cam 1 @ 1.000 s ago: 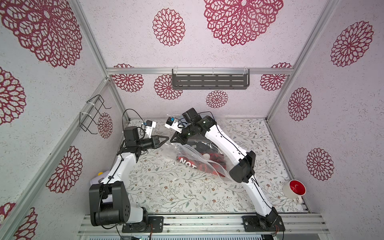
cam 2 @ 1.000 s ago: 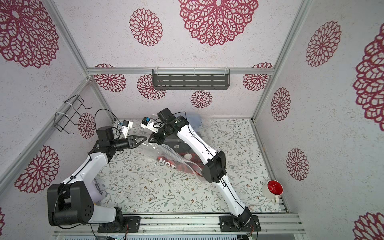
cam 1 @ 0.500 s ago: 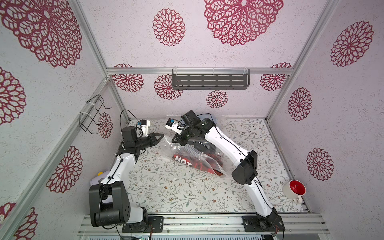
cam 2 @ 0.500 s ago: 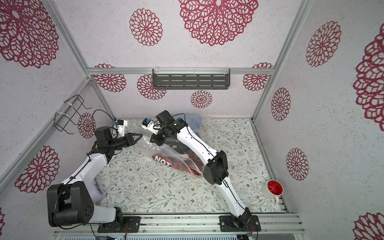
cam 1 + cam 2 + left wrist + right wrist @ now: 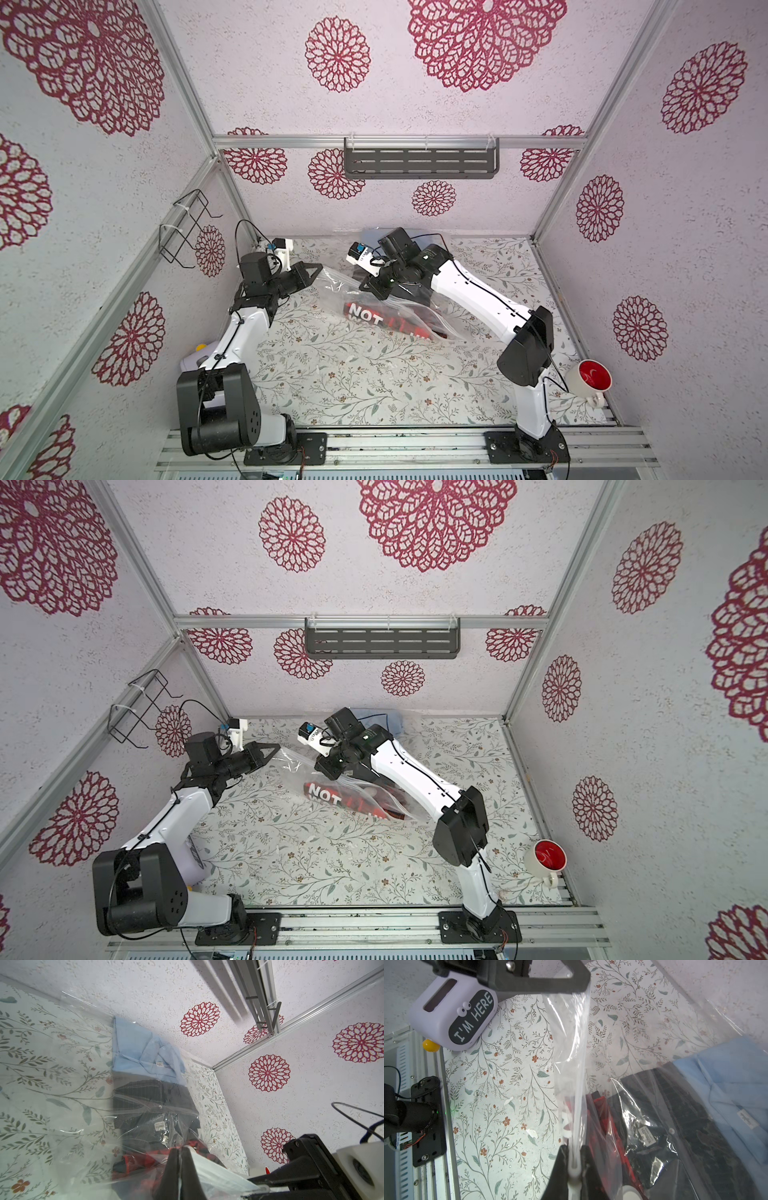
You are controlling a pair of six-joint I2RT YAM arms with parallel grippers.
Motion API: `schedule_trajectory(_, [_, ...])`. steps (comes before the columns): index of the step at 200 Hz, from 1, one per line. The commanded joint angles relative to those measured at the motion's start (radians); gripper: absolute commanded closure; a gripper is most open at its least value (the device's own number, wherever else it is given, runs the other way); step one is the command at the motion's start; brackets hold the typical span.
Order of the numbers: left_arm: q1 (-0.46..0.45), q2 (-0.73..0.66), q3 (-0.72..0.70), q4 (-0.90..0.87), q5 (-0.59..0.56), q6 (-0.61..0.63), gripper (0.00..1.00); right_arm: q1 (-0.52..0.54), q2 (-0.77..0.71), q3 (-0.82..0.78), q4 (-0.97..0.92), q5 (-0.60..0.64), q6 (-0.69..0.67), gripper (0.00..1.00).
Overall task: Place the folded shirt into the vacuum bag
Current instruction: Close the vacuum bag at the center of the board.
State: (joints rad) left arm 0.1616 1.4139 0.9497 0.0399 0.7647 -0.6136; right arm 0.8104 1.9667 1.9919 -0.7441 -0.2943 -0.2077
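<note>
Currently we hold the vacuum bag [image 5: 332,280] by its rim. The left gripper [image 5: 319,268] and right gripper [image 5: 368,287] are each clamped on the plastic edge, so the rim hangs raised and taut between them. The folded shirt [image 5: 365,314] lies inside the bag on the table [image 5: 353,386]; we judge insertion essentially complete.

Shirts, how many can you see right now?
3. A red and black printed shirt lies in the vacuum bag, a dark shirt lies just beyond it, and a light blue shirt lies farthest back. More may be hidden under the right arm.
</note>
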Motion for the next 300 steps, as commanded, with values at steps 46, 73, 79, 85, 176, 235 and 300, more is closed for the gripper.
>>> schedule_trajectory(46, [0.113, 0.036, 0.078, 0.1, -0.321, -0.098, 1.0, -0.072, -0.241, -0.249, -0.155, 0.118, 0.026, 1.0])
schedule_trajectory(73, [0.115, 0.051, 0.104, 0.082, -0.327, -0.106, 1.0, -0.087, -0.292, -0.316, -0.153, 0.154, 0.029, 1.0])
schedule_trajectory(79, [0.115, 0.054, 0.11, 0.078, -0.328, -0.107, 1.0, -0.089, -0.301, -0.331, -0.151, 0.159, 0.03, 1.0])
schedule_trajectory(85, [0.115, 0.058, 0.117, 0.073, -0.33, -0.109, 1.0, -0.092, -0.313, -0.346, -0.148, 0.165, 0.033, 1.0])
schedule_trajectory(176, [0.126, 0.104, 0.172, 0.054, -0.352, -0.126, 1.0, -0.14, -0.438, -0.511, -0.143, 0.211, 0.07, 1.0])
schedule_trajectory(235, [0.153, 0.103, 0.164, 0.06, -0.347, -0.132, 1.0, -0.149, -0.481, -0.55, -0.176, 0.249, 0.101, 1.0])
schedule_trajectory(300, [0.207, 0.103, 0.163, 0.067, -0.346, -0.152, 1.0, -0.151, -0.54, -0.613, -0.184, 0.266, 0.133, 1.0])
